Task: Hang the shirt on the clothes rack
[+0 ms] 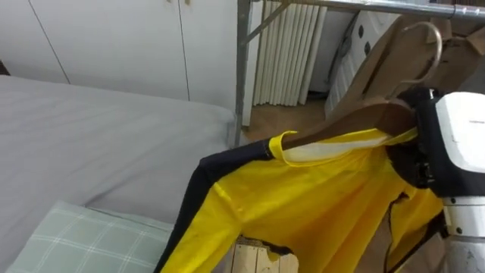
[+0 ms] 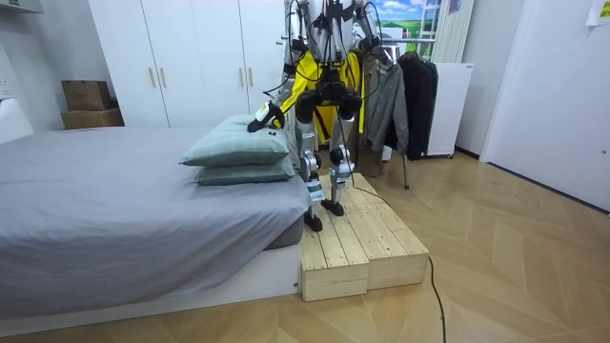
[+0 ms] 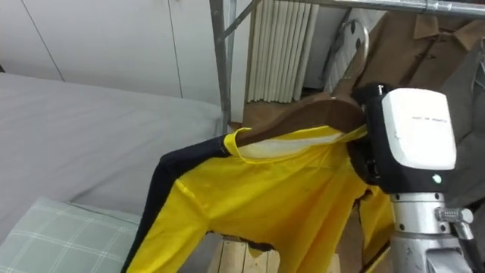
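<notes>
A yellow jacket [image 1: 303, 205] on a wooden hanger [image 1: 356, 121] is seen at the lower right of the frame, below the rail [image 1: 379, 5], beside the right hand [image 1: 462, 129], whose state cannot be told.

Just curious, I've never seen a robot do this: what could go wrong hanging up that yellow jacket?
The hook is below the rail and might miss it. The hanger is tilted, so the yellow jacket could slide off. The brown coat already on the rail may get in the way.
</notes>
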You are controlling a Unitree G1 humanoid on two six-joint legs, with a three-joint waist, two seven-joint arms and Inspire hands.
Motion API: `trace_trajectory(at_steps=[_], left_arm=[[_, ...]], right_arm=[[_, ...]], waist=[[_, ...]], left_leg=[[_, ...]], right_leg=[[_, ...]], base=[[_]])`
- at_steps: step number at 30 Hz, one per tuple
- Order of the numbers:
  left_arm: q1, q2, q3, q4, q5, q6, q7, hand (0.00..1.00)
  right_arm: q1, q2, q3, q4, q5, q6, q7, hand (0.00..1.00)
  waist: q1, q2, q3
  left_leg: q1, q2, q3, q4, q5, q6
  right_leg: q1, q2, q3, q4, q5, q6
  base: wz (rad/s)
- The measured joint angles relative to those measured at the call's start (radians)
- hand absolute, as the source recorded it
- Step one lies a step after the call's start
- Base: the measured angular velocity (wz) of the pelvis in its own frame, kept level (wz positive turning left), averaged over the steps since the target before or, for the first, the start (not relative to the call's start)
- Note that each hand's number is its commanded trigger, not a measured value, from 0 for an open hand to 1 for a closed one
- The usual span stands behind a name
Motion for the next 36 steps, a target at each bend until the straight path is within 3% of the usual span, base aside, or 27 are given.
trace_trajectory(at_steps=[7, 17, 36], left_arm=[[-0.001, 0.009, 0.007, 0.0, 0.009, 0.0, -0.004, 0.0], [-0.001, 0.011, 0.035, -0.001, 0.01, 0.0, -0.024, 0.0], [-0.005, 0.025, 0.031, -0.002, 0.02, -0.001, -0.066, 0.0]], right_arm=[[-0.079, 0.0, -0.008, 0.004, 0.002, 0.001, -0.013, 1.0], [-0.08, 0.0, -0.008, 0.008, 0.037, 0.001, -0.02, 1.0], [-0.092, 0.0, -0.007, 0.009, 0.132, 0.0, -0.018, 1.0]], waist=[[0.002, -0.002, 0.0005], [0.003, -0.001, 0.0], [0.02, 0.013, 0.0001]], left_leg=[[0.01, 0.007, -0.017, 0.001, 0.0, -0.01], [0.015, 0.016, -0.023, -0.002, -0.001, -0.018], [0.017, 0.018, -0.032, -0.005, 0.003, -0.024]], right_leg=[[0.013, 0.0, -0.015, -0.002, -0.005, -0.009], [0.016, 0.005, -0.028, -0.001, -0.014, -0.023], [0.019, 0.005, -0.038, -0.002, -0.014, -0.027]], base=[[0.08], [0.01], [0.0]])
